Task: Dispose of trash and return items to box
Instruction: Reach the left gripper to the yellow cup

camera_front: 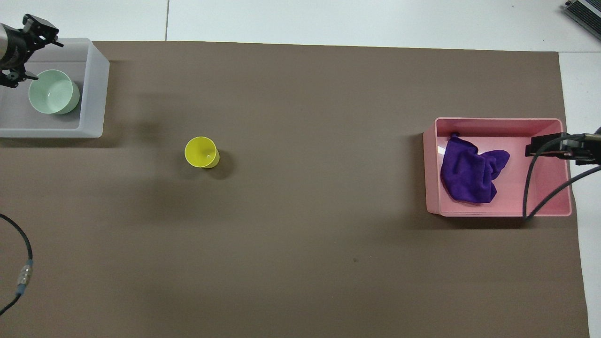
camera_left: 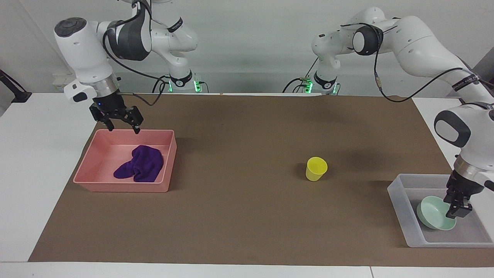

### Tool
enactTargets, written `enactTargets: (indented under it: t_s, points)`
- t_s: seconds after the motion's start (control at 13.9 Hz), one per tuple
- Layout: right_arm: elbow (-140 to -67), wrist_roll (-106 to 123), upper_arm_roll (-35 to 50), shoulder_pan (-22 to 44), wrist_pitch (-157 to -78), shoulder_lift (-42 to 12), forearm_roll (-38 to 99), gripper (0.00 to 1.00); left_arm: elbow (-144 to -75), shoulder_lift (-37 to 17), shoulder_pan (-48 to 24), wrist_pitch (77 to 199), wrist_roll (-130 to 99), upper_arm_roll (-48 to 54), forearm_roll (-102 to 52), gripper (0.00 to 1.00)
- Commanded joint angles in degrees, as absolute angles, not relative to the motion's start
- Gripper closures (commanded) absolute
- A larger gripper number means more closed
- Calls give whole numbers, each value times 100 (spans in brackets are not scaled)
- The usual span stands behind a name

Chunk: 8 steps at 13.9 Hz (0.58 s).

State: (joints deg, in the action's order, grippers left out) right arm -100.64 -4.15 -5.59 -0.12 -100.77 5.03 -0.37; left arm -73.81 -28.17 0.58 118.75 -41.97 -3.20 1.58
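in the facing view the right gripper (camera_left: pixel 123 125) hung in the air above the robots'-side rim of the pink tray (camera_left: pixel 115 184), its fingers spread wide and holding nothing. the purple cloth (camera_left: pixel 141 167) lay crumpled on the tray's floor; the tray sat near the right arm's end of the brown mat (camera_left: pixel 247 231). the yellow cup (camera_left: pixel 316 168) stood upright on the mat, nearer the left arm's end. at that end's edge, the translucent box (camera_left: pixel 399 210) held the mint-green bowl (camera_left: pixel 434 218), upright on the box floor. the left gripper (camera_left: pixel 458 204) was above the bowl, and whether a fingertip touched it i could not tell; its fingers looked parted.

in the overhead view the bowl (camera_front: pixel 52 92) sat inside the box (camera_front: pixel 91 89), with the left gripper (camera_front: pixel 21 55) beside it, fingers apart. the cup (camera_front: pixel 201 152) stood alone on the mat (camera_front: pixel 300 258). the cloth (camera_front: pixel 471 171) lay in the pink tray (camera_front: pixel 497 124), the right gripper (camera_front: pixel 544 145) over the tray, its fingers not readable here.
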Motion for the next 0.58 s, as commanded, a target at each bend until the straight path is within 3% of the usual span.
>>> enactTargets:
  t_s: [0.0,0.22,0.5]
  points:
    - [-9214,-545,-484,-97,-9161,369,-272,0,-8742,-1918,-438,11821,-3491,-396,193,0]
    - [-8894,-518,-466,-88,-8798,395,-273,0,-9507,-1583,-939,11953,-3147,-387,193,0]
    - [-9280,-527,-466,-18,-8868,580,-88,0,-10596,-1188,-1431,12496,-2418,-378,193,0]
